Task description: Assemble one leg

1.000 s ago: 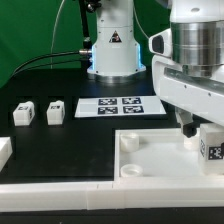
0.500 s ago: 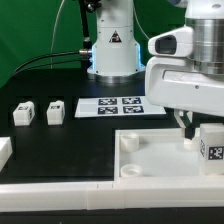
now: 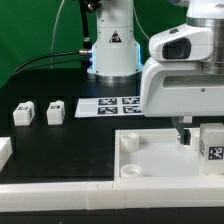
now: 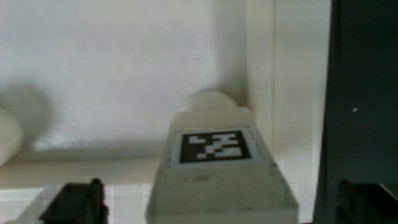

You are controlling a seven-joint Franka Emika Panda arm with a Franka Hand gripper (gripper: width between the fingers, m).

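Observation:
A leg (image 3: 212, 146), a small white block with a tag, stands on the large white panel (image 3: 150, 160) at the exterior view's right. My gripper (image 3: 190, 134) hangs right beside it, low over the panel. In the wrist view the same leg (image 4: 217, 150) lies between my two dark fingertips (image 4: 75, 205), with a gap on each side. The gripper (image 4: 221, 208) is open and holds nothing. Two more legs (image 3: 22, 113) (image 3: 56, 111) stand on the black table at the exterior view's left.
The marker board (image 3: 120, 105) lies behind the panel. A white part (image 3: 4, 150) sits at the left edge. A long white bar (image 3: 60, 190) runs along the front. The robot base (image 3: 112, 50) stands at the back.
The gripper has turned, with the fingers staying at about the same height beside the leg on the panel. The other parts have not moved.

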